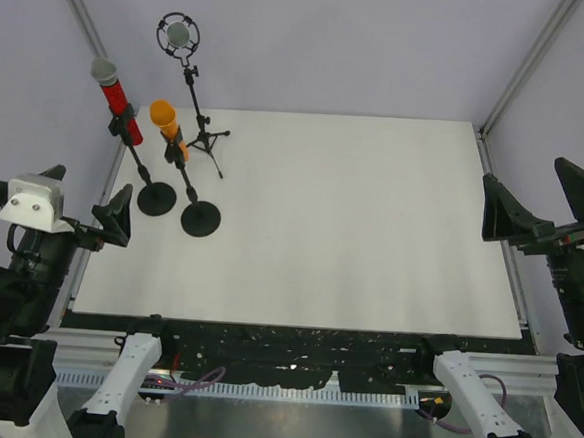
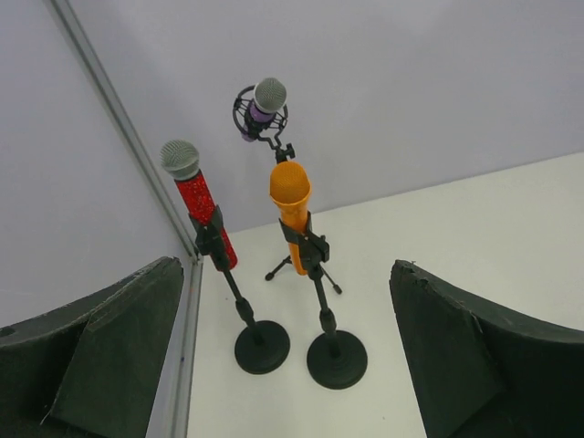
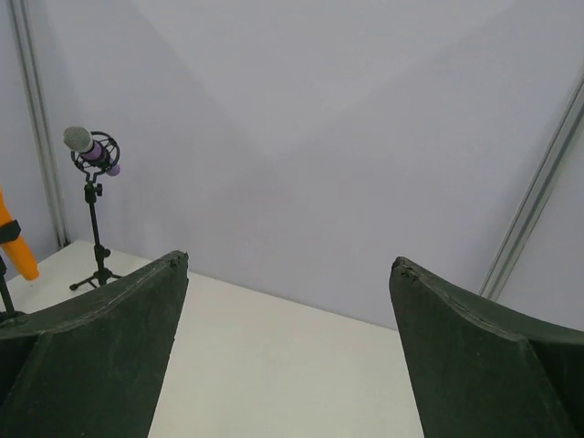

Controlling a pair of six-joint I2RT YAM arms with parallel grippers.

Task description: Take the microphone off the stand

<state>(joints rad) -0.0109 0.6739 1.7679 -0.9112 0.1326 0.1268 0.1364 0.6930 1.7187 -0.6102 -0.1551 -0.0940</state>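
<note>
Well ahead of the spread left hand (image 2: 285, 274), the orange microphone (image 2: 292, 205) sits in its stand (image 2: 324, 315).

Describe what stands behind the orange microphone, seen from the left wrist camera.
A grey-headed purple microphone in a ring mount on a tripod stand. The orange microphone covers most of the tripod's pole.

Nothing here can be read. No lettering, brand, number or sign shows on the red microphone (image 1: 113, 91), the orange microphone (image 1: 166, 122) or the grey-headed microphone (image 1: 178, 37) standing at the far left corner of the table (image 1: 372, 215). The table's own surface carries no legible mark either.
</note>
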